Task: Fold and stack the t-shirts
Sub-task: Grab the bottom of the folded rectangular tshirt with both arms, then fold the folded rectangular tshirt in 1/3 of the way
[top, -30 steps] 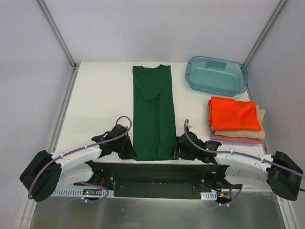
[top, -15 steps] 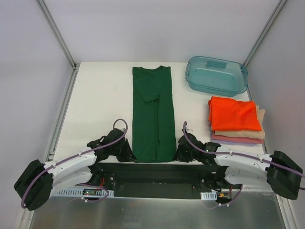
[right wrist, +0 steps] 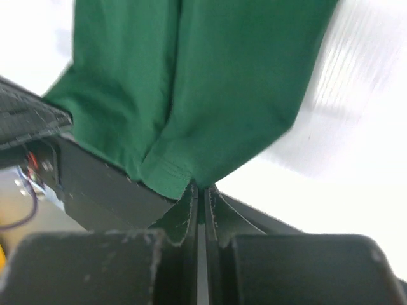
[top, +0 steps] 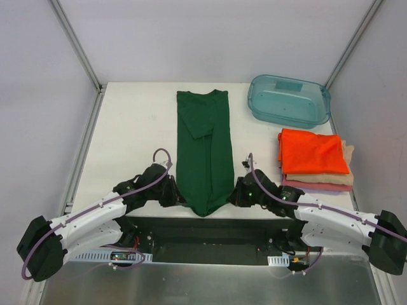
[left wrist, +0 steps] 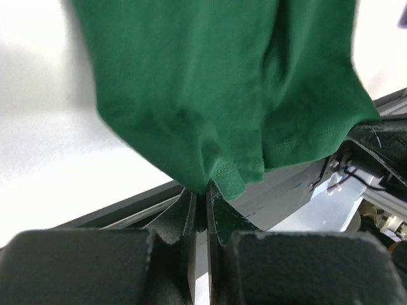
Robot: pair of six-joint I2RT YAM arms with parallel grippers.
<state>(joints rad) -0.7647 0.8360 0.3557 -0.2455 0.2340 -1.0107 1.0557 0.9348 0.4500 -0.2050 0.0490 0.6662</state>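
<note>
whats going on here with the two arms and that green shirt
Both arms are working on the dark green t-shirt, which lies as a long narrow strip down the middle of the table. The left gripper and the right gripper are each shut on a corner of its near hem. On the right sits a stack of folded shirts with the orange shirt on top, and a teal plastic tub stands beyond it. The green shirt is not yet on the stack.
</note>
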